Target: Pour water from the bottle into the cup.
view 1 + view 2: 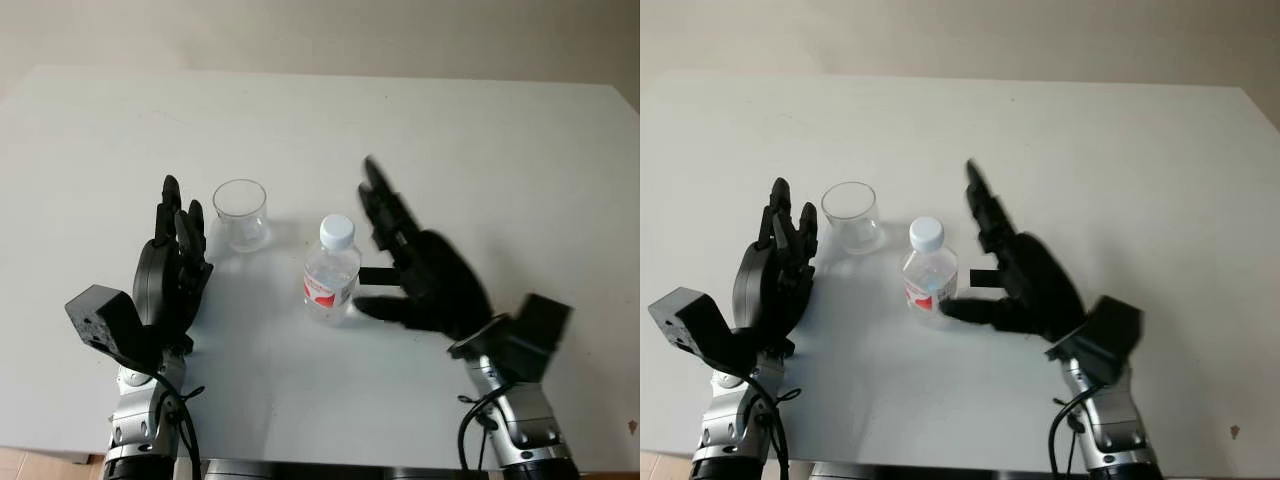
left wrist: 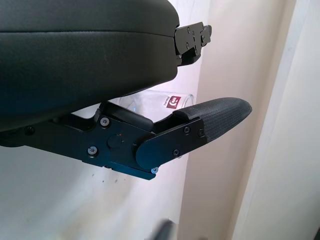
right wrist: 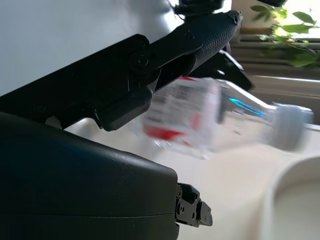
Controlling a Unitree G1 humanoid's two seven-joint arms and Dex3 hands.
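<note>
**White table, bottle and cup between two black hands**

White tabletop [image 1: 480,130] spreads wide from where I stand, with a pale wall behind its far edge.

On it, the right hand [image 1: 420,265] is the biggest dark shape, just to the right of the bottle. Its fingers [image 1: 385,205] are uncurled and reach out past the bottle's far side, while the thumb points at the bottle's lower body; I cannot tell whether it touches. Nothing is gripped.

The left hand [image 1: 172,262] sits to the left, open and holding nothing, fingers pointing away from the robot, just beside the cup and apart from it.

The bottle [image 1: 331,270] stands upright near the table's middle, clear plastic with a white cap [image 1: 337,231] still on and a red-and-white label [image 1: 320,291]. How much water it holds I cannot tell.

The cup [image 1: 241,213] is clear, upright, and looks empty. It stands to the left of the bottle and slightly farther back, with bare table between them.
</note>
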